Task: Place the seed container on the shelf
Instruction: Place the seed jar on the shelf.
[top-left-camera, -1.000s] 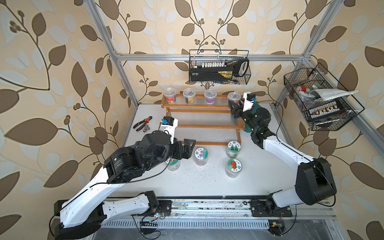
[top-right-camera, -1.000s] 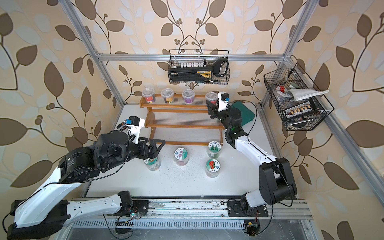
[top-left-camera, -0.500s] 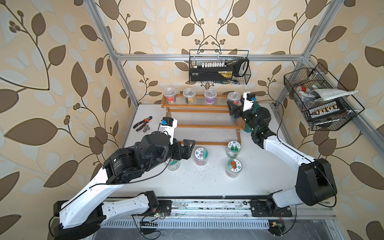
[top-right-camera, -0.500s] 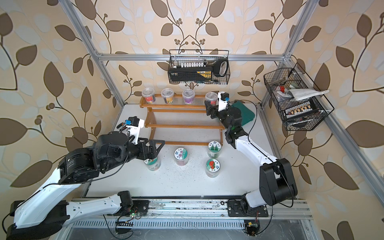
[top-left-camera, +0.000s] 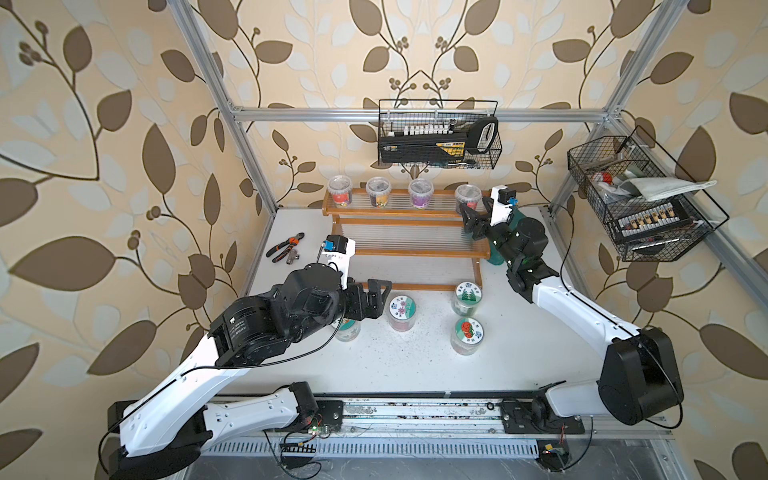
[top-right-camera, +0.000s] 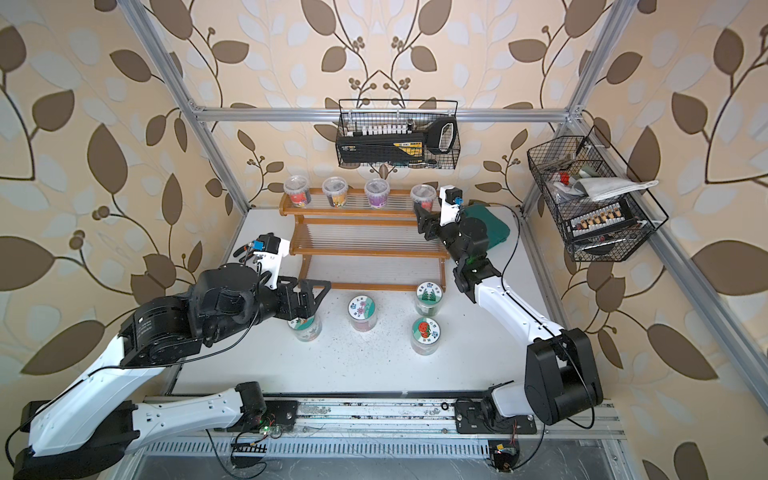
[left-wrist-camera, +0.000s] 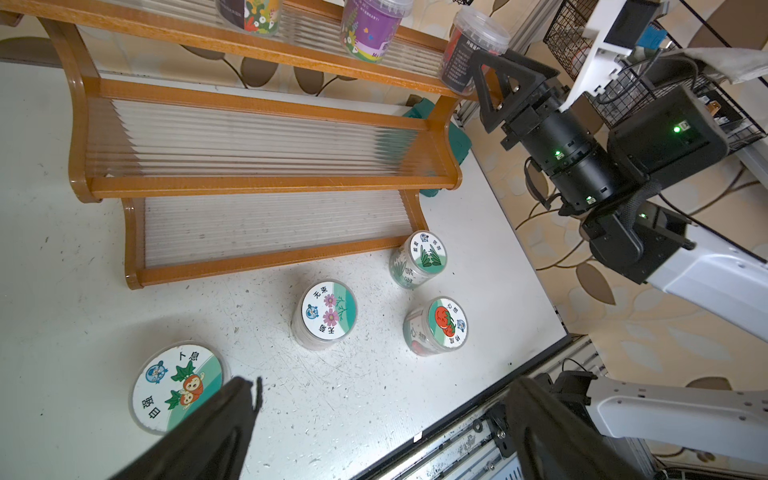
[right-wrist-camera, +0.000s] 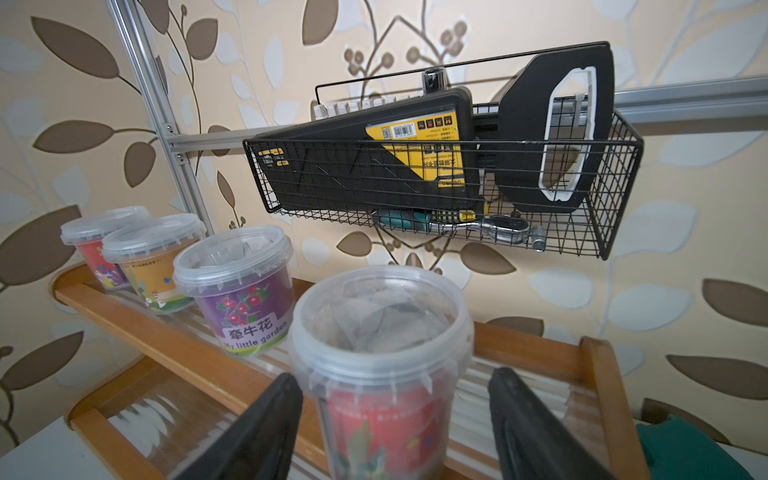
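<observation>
Only our right arm has visibly moved since a second ago. Our left tool (top-left-camera: 375, 300) gapes open above the tabletop (top-left-camera: 415, 365). Our right tool (top-left-camera: 473, 210) stands open astride the seed container (right-wrist-camera: 380, 332), a clear-lidded, red-labelled tub upright on the shelf's (top-left-camera: 399, 214) top tier.

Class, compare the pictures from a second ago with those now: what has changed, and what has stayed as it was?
The right gripper seems to have drawn back slightly from the red seed container on the top tier of the shelf; its jaws stand clear of the sides, so it is let go. The open left gripper, the jars on the table and the other three containers stayed put.
</observation>
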